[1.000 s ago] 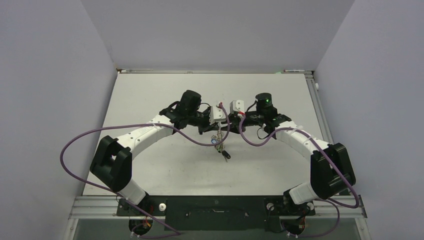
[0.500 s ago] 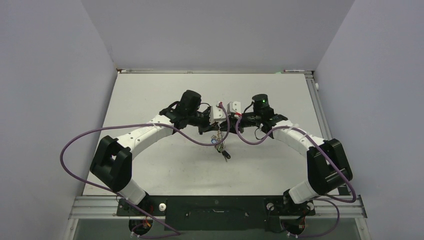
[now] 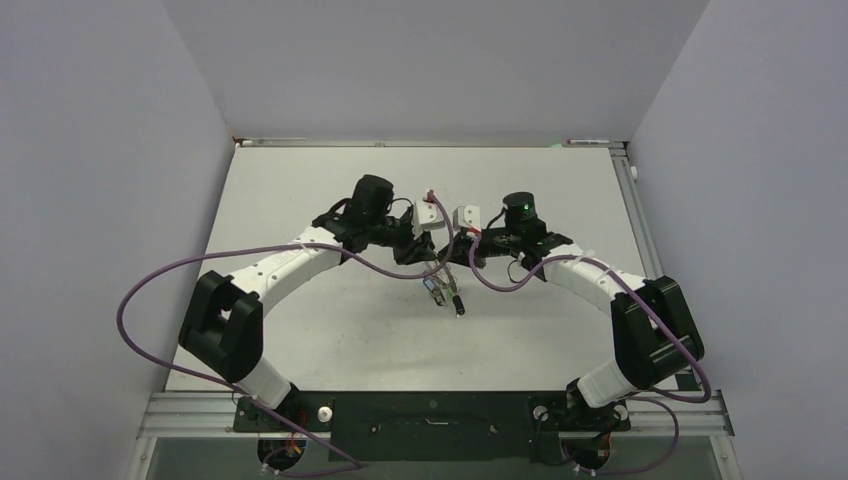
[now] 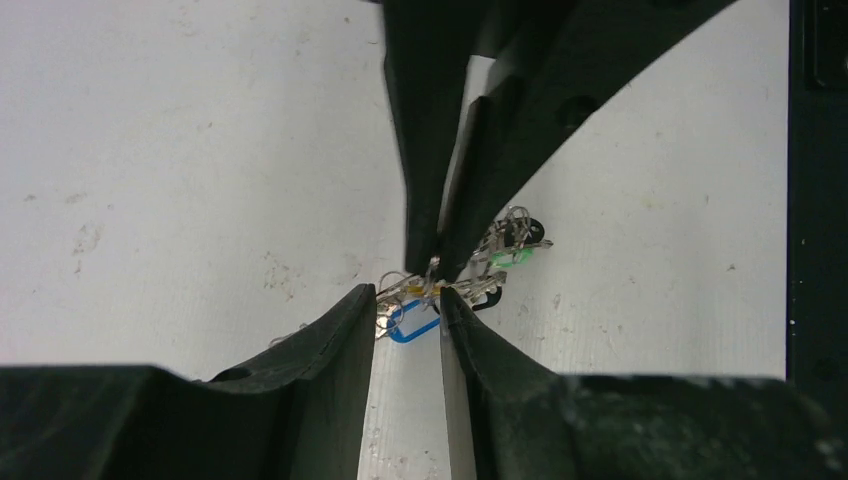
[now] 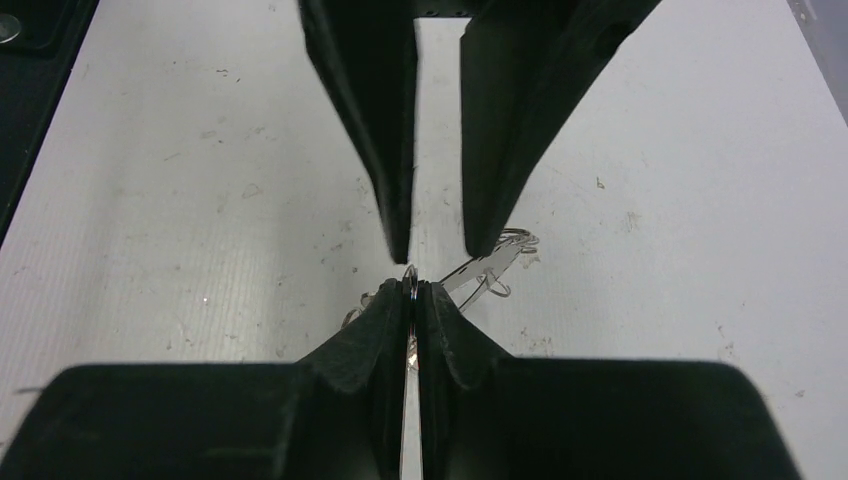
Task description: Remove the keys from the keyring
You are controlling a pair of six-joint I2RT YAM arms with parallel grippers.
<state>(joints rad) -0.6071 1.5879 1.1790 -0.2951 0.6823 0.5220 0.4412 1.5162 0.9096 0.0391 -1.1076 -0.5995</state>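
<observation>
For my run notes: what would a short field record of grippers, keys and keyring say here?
left gripper: open, fingertips flanking a blue key head
right gripper: shut on a thin metal edge, apparently the keyring
keys: bunched at both grippers' fingertips; a green head shows too
table: white, scuffed

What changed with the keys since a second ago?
The right gripper moved in toward the left and shut on the key bunch. The left gripper, which had held the bunch, opened, let go and shifted slightly left. The bunch stayed in about the same spot.
</observation>
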